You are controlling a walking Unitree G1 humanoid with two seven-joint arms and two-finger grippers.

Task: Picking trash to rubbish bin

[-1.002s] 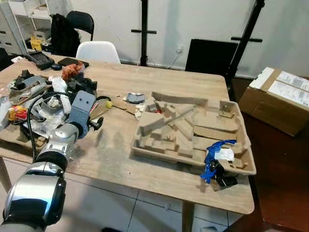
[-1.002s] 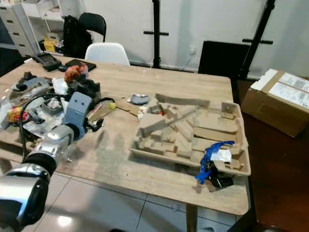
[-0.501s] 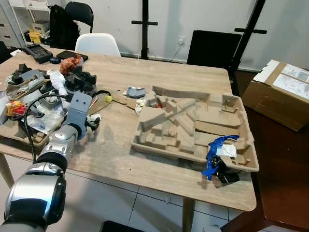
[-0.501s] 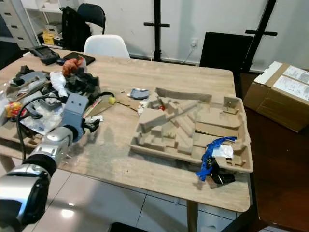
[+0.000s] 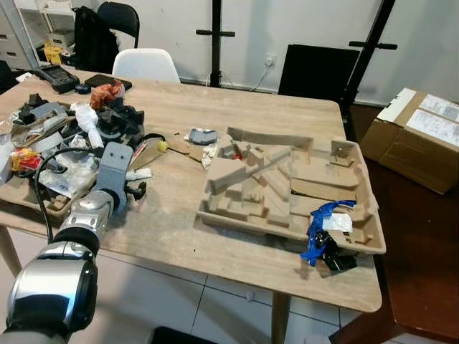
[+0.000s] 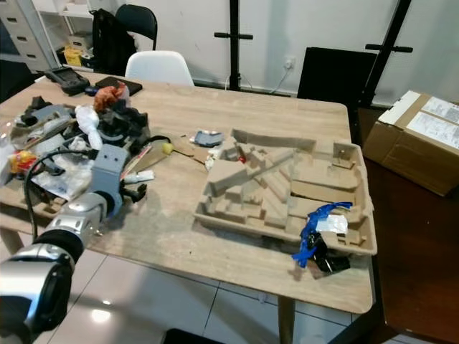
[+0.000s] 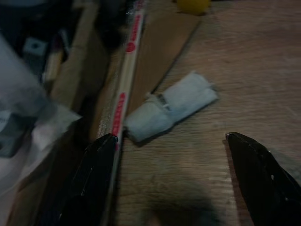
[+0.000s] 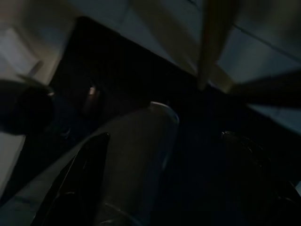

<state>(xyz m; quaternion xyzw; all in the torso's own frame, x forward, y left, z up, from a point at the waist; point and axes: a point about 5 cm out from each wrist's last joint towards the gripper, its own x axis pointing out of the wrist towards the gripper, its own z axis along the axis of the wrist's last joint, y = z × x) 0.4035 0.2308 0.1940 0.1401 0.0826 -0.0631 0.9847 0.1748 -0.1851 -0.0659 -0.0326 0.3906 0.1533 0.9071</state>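
Observation:
My left gripper [image 5: 137, 190] hovers low over the wooden table [image 5: 172, 229], beside a heap of trash [image 5: 68, 140] on the table's left side. In the left wrist view it [image 7: 170, 137] is open, its black fingers [image 7: 101, 157] either side of a small white paper roll [image 7: 171, 106] lying on the wood. That roll [image 5: 140, 174] sits just beyond the fingertips, next to a strip of brown card [image 7: 157, 59]. My right gripper [image 8: 169, 155] hangs in the dark below the table, open and holding nothing.
A moulded pulp tray [image 5: 287, 183] takes up the table's middle and right, with blue tape [image 5: 323, 222] and a black item at its near right corner. A yellow ball [image 5: 162, 146] and a grey scrap [image 5: 202, 136] lie between. Chairs [image 5: 145, 66] stand behind; a cardboard box [image 5: 419, 140] sits on a dark brown table at right.
The camera has shifted a little. My left gripper has come slightly lower and nearer the table's front edge, still open beside the white roll.

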